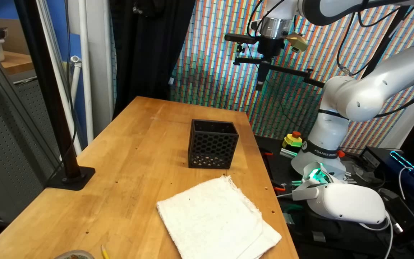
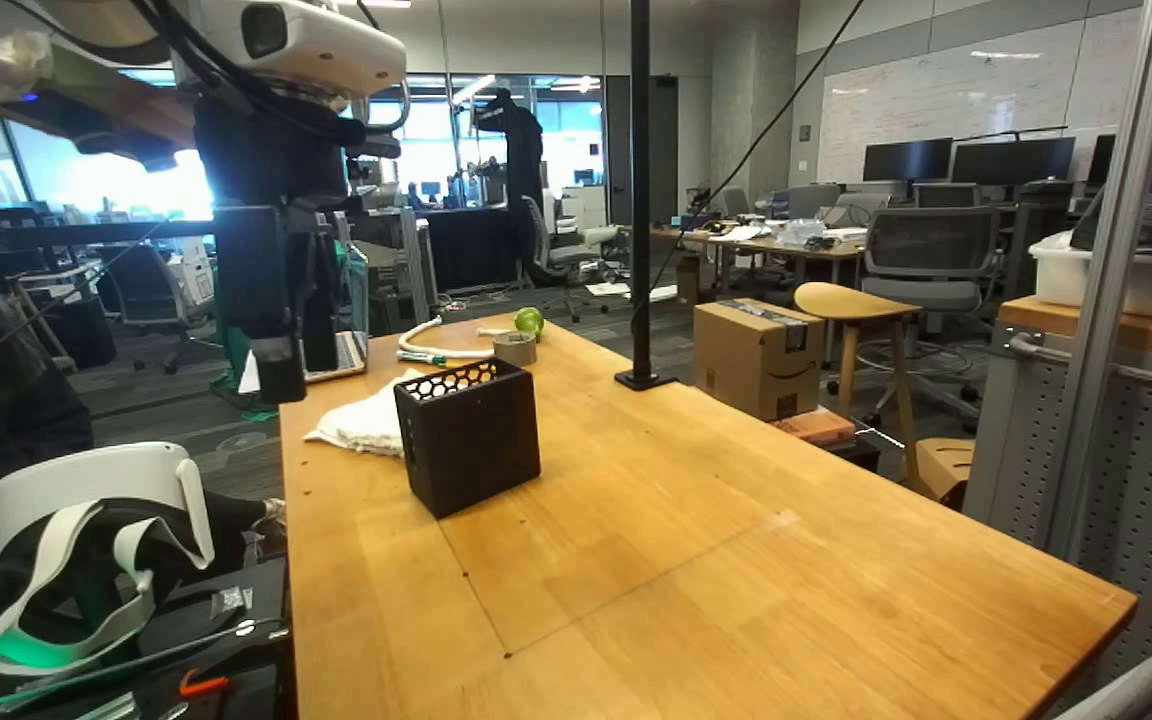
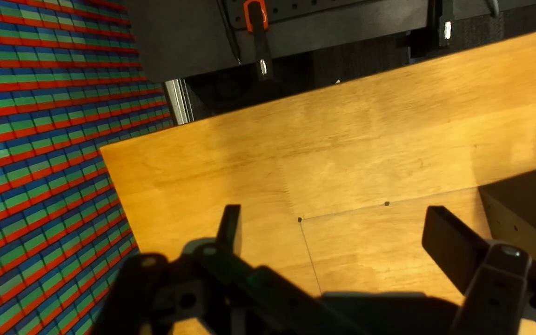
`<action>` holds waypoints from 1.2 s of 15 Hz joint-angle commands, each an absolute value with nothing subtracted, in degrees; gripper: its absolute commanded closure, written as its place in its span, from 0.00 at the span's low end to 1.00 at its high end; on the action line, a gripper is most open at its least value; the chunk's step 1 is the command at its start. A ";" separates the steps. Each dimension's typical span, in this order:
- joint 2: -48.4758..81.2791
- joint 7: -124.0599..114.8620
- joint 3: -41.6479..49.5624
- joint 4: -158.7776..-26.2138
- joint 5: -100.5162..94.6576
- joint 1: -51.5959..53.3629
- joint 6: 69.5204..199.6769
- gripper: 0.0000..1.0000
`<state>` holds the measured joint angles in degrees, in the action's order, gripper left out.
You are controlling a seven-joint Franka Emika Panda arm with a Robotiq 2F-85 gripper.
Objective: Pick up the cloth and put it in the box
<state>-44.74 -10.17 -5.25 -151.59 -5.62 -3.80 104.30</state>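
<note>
A long wooden bench fills the middle of both exterior views. A white robot arm stands beside one long edge and reaches high. At the opposite long edge a black post rises from a flat plate. The white cloth lies flat and folded on the bench, with one corner just inside the edge on the arm's side. Off the bench, beyond that same edge, is a white headset. The black box stands upright, open at the top and holed with hexagons on the side facing the cloth. Only a narrow strip of wood parts the two; a much wider stretch of open wood runs from the box to the post's edge, and another to the bench's end farther from the cloth. The hand hangs well above the bench, near that end; its two fingers are spread wide apart, and the wrist view shows bench surface between them and a bench corner beyond. In an exterior view, a tan roll lies on the bench past the cloth, near the edge. A yellow pencil lies on the bench, partly out of frame.
</note>
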 commanded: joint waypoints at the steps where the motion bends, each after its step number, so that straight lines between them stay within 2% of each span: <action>1: -44.68 -10.49 -4.80 -151.48 -5.93 -3.23 104.15 0.00; 7: -44.67 -10.49 -4.80 -151.48 -5.93 -3.23 104.15 0.00; 14: -33.43 -5.98 -11.77 -146.26 -7.73 4.70 109.24 0.00; 18: -26.27 -4.89 -16.80 -138.08 -9.60 9.53 109.07 0.00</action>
<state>-32.72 -6.50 -14.46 -145.93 -7.20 6.73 109.97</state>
